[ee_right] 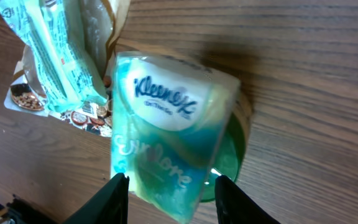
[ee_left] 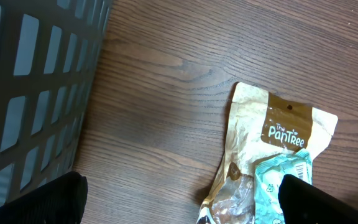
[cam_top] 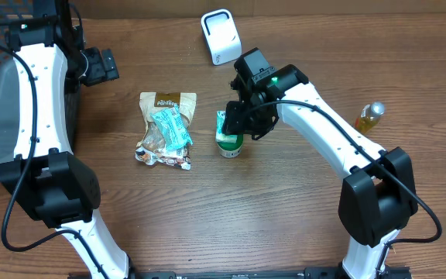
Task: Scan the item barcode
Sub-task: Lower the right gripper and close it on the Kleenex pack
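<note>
kleenex tissue pack point(ee_right: 166, 137): glossy plastic film. pantree snack bag point(ee_left: 278, 124): matt brown paper look. table point(ee_left: 166, 93) i work on: smooth wood grain. basket point(ee_left: 36, 81): grey plastic.

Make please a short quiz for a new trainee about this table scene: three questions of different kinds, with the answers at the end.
1. Multiple choice: which thing is between the fingers of the right gripper?
A) the yellow bottle
B) the tissue pack
C) the white scanner

2. True or false: the left gripper is open and holds nothing.

3. Fill in the gap: the brand name printed on the tissue pack is ____.

Key:
1. B
2. True
3. Kleenex
</note>
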